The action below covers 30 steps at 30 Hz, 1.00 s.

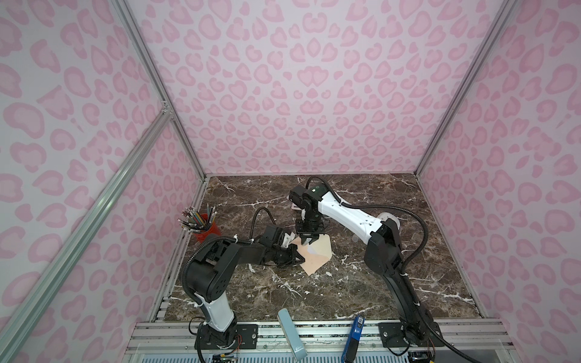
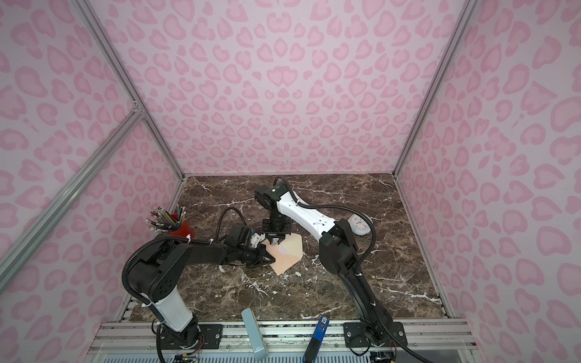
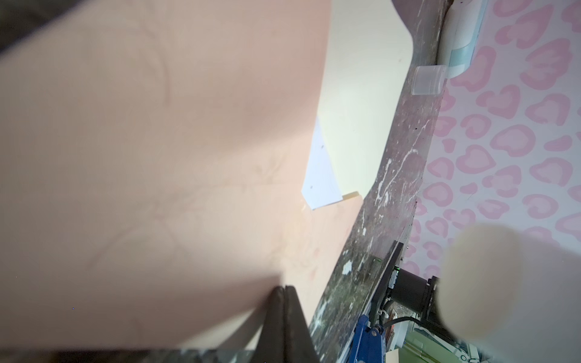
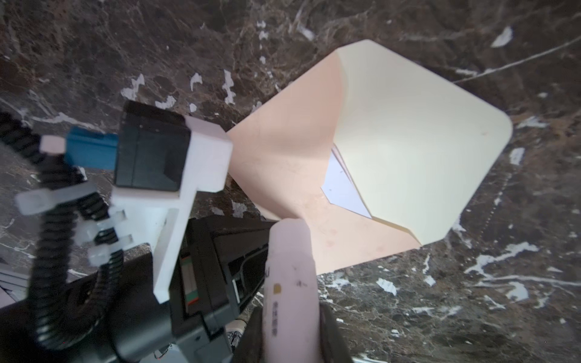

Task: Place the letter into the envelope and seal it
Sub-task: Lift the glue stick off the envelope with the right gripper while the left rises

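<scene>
The peach-tan envelope [image 1: 317, 254] [image 2: 287, 256] lies on the marble table with its cream flap [image 4: 408, 151] open. A white corner of the letter [image 4: 342, 188] [image 3: 320, 176] shows in the envelope's mouth; the rest is hidden inside. My left gripper [image 3: 284, 294] [image 1: 298, 256] is shut on the envelope's peach edge at its left side. My right gripper [image 4: 290, 314] [image 1: 306, 240] points down over the envelope's far-left corner. It is shut on a pale pink glue stick [image 4: 289, 267], whose tip hangs just above the peach panel.
A red cup of pencils [image 1: 204, 228] stands at the left. A small clear cap [image 3: 429, 80] and a white clock [image 2: 358, 224] sit to the right behind the right arm. A pale blue case [image 1: 290, 333] and a blue tool [image 1: 355, 336] lie on the front rail.
</scene>
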Motion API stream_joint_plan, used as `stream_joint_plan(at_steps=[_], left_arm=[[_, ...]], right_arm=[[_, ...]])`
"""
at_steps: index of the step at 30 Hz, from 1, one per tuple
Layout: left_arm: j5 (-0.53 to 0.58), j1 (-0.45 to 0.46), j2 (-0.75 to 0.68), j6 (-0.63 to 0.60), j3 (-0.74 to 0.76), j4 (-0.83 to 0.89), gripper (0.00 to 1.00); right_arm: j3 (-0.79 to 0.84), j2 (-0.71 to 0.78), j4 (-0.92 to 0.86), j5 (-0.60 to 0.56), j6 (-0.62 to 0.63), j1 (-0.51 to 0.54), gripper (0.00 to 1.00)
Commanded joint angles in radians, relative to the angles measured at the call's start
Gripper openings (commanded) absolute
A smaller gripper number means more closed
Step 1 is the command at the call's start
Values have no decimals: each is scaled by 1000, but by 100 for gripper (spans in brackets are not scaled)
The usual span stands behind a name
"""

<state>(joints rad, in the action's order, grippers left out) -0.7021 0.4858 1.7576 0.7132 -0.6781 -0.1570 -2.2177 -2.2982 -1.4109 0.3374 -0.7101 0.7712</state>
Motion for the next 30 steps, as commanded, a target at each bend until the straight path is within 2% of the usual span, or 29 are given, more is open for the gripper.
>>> stream_joint_plan(at_steps=[1, 8, 15, 30], left_arm=[[81, -1, 11, -18, 2, 111, 4], [67, -1, -8, -17, -5, 97, 4], [52, 2, -55, -18, -53, 111, 9], [70, 16, -218, 13, -116, 146, 20]], right_arm=[[54, 56, 68, 20, 12, -10, 0], [237, 219, 208, 53, 20, -38, 0], [438, 376, 362, 72, 25, -57, 0], [659, 656, 546, 25, 15, -102, 0]])
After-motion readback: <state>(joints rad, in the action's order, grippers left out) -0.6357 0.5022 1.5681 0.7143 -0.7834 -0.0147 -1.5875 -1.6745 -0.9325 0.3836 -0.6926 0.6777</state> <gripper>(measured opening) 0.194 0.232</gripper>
